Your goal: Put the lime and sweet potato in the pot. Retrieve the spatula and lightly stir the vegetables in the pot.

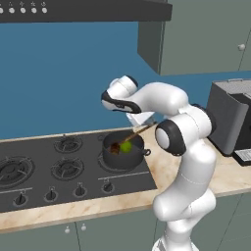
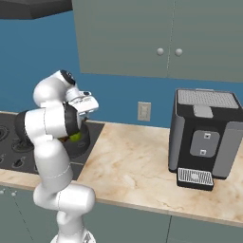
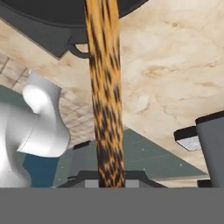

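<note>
The dark grey pot [image 1: 112, 156] stands on the cooktop's right burner. Inside it lie the yellow-green lime [image 1: 126, 146] and, to its left, the reddish-brown sweet potato [image 1: 114, 148]. The wooden spatula [image 1: 141, 130] slants from the hand down into the pot, its tip by the vegetables. My gripper [image 1: 142, 121] hovers above the pot's right rim, shut on the spatula's handle. In the hand view the spatula [image 3: 103, 109] runs from my gripper [image 3: 110, 181] straight up to the pot [image 3: 39, 26]. From the right base the arm hides most of the pot [image 2: 84, 143]; the lime [image 2: 76, 137] peeks out.
The black cooktop [image 1: 39, 191] has several burners and a row of knobs along its front. A dark coffee machine [image 2: 205, 137] stands on the marble counter [image 2: 128, 166] to the right. Grey cabinets [image 2: 156, 33] hang above, and a wall socket [image 2: 144, 111] sits behind the counter.
</note>
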Motion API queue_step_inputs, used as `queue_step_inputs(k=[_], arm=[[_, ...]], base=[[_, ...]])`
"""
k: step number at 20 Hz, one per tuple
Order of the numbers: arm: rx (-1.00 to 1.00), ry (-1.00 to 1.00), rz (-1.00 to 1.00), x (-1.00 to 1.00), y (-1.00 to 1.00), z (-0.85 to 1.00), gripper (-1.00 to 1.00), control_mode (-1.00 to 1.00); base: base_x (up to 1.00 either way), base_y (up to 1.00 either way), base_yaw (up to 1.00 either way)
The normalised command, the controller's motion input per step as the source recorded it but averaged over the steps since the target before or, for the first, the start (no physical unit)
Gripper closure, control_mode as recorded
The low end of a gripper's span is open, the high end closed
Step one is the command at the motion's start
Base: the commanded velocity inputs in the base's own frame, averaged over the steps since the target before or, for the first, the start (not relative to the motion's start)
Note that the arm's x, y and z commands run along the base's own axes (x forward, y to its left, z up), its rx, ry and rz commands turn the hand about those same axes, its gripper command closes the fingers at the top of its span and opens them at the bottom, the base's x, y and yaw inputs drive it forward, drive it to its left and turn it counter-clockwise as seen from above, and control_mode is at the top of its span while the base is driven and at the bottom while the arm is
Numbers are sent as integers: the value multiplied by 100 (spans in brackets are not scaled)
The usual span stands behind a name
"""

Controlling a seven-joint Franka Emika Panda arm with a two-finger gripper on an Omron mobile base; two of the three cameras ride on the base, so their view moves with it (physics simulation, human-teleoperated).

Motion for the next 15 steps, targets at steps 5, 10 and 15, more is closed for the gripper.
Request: queue_step_inputs(k=[5,10,15], arm=[[-1,15,0,-2,-42,0,100,-100],[0,5,0,-20,-11,13,100,-100],[0,0,2,-25,2,34,100,-100]], base=[[0,0,0],[0,0,0],[0,0,0]])
